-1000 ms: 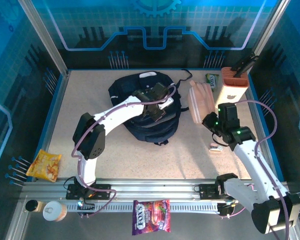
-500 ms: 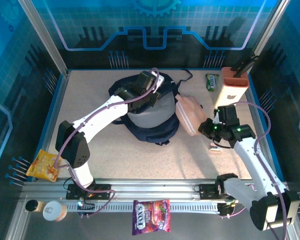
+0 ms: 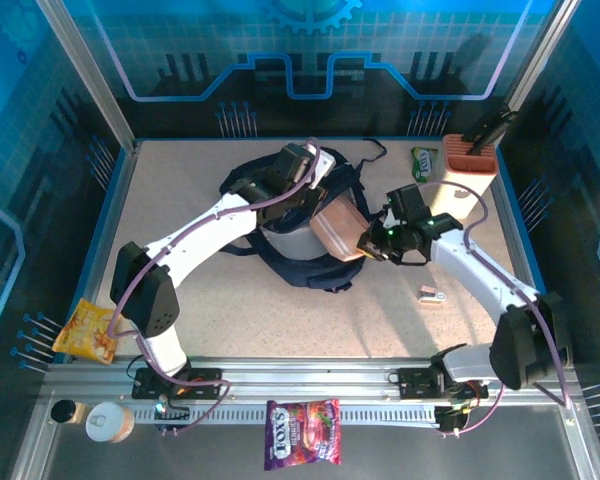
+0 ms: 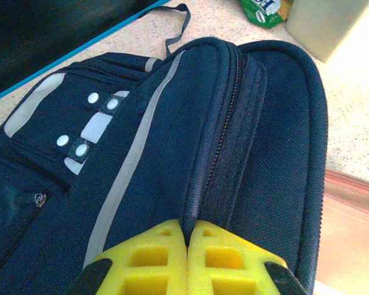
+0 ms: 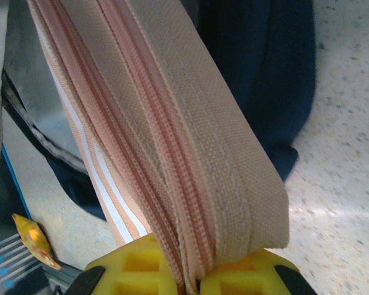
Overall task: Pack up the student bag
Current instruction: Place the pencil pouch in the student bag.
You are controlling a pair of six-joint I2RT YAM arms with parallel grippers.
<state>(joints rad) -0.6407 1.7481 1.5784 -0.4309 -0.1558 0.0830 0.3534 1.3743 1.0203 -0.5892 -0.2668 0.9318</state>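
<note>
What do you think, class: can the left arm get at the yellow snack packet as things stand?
Probably not yet. The left gripper is shut on the rim of the student bag, so it is not free. Nothing blocks the yellow snack packet at the near left edge.

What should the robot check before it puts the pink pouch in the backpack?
1. Left hand shut on the student bag fabric: ok.
2. Right hand shut on the pink zipper pouch: ok.
3. Bag mouth lifted open, grey lining showing: ok.
4. Pouch aimed at the mouth: ok, its end is already in the open mouth.
5. Enough room inside for the pouch: cannot tell.
</note>
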